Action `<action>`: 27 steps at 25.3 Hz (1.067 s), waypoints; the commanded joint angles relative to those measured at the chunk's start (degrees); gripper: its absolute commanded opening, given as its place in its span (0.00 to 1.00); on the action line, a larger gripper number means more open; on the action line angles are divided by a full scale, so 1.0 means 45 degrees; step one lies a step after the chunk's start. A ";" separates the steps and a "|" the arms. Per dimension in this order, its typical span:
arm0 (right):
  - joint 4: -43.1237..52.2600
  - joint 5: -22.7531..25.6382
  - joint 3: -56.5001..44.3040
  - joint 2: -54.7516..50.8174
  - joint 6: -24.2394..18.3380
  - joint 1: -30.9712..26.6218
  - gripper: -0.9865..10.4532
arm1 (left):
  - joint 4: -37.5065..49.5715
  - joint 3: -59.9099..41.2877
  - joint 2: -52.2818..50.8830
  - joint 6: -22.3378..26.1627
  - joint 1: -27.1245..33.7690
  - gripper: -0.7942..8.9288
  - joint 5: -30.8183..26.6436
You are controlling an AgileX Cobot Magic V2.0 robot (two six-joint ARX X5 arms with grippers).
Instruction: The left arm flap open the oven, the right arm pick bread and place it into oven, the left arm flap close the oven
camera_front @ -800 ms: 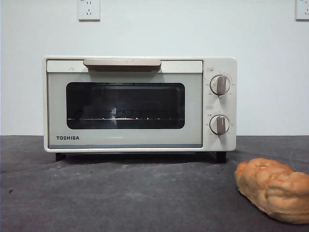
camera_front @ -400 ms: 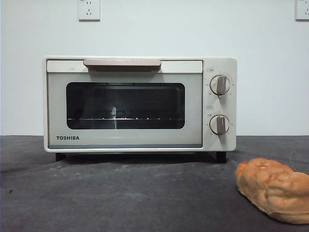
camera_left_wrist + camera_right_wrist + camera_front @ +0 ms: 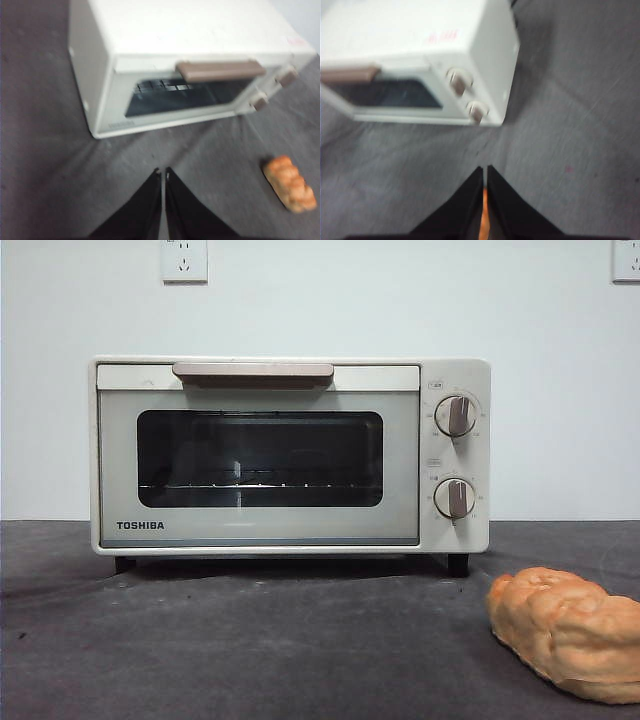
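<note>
The cream-white oven stands at the middle of the table with its door closed and its beige bar handle at the top. The golden-orange bread lies on the dark table at the front right, apart from the oven. In the left wrist view my left gripper is shut and empty, high above the table in front of the oven, with the bread off to the side. My right gripper is shut and empty above the table; a sliver of bread shows between its jaws.
The dark grey table stretches in front of the oven. A white wall with two sockets stands behind it. No arm shows in the front view.
</note>
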 commanded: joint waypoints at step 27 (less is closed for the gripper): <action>0.0097 -0.0029 -0.1666 0.0185 0.1511 0.1836 0.42 | -0.0345 0.0238 -0.0029 0.0350 -0.0136 0.10 0.0092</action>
